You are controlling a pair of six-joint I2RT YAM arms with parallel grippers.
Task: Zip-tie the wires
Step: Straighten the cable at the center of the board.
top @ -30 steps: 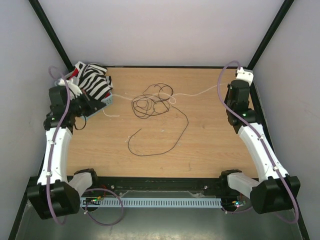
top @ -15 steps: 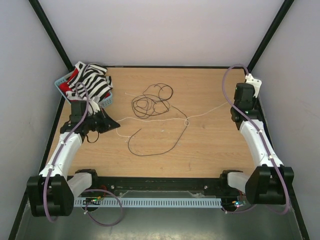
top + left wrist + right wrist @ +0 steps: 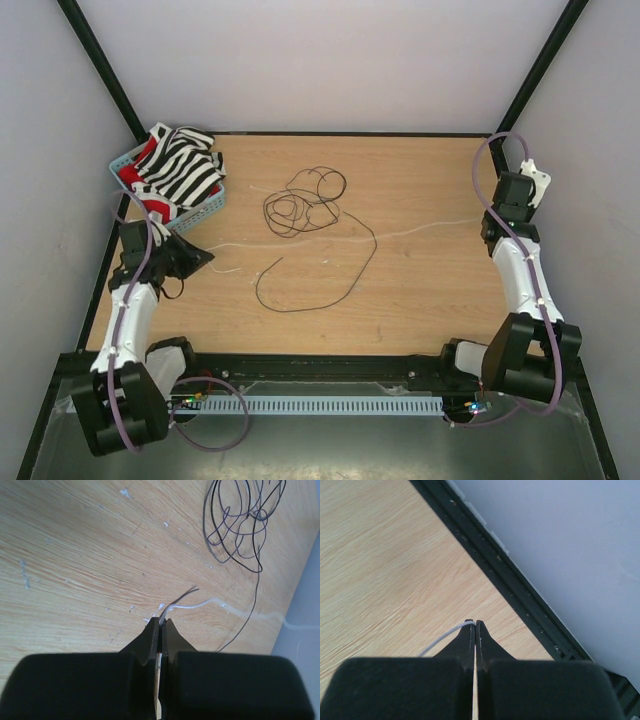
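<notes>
The wires [image 3: 305, 205] lie as a dark tangle at mid-table, with one long dark loop [image 3: 345, 285] trailing toward the near side. A pale strand [image 3: 400, 231] runs almost straight across the table between the two grippers. My left gripper [image 3: 205, 255] sits at the left side and is shut on the strand's left end. In the left wrist view the gripper [image 3: 161, 622] pinches the pale strand [image 3: 210, 601] with a short dark end beside it, and the tangle [image 3: 240, 525] lies beyond. My right gripper [image 3: 488, 222] is by the right edge. In the right wrist view it [image 3: 475, 624] is shut on the strand [image 3: 445, 637].
A blue basket [image 3: 200, 212] holding black-and-white striped and red cloth [image 3: 180, 170] stands at the far left corner, just behind my left arm. A black rail [image 3: 520, 595] and the grey wall run close beside my right gripper.
Both arms have moved, the left toward the near side, the right toward the right edge. The pale strand has been pulled from a slack curve into a nearly straight line.
</notes>
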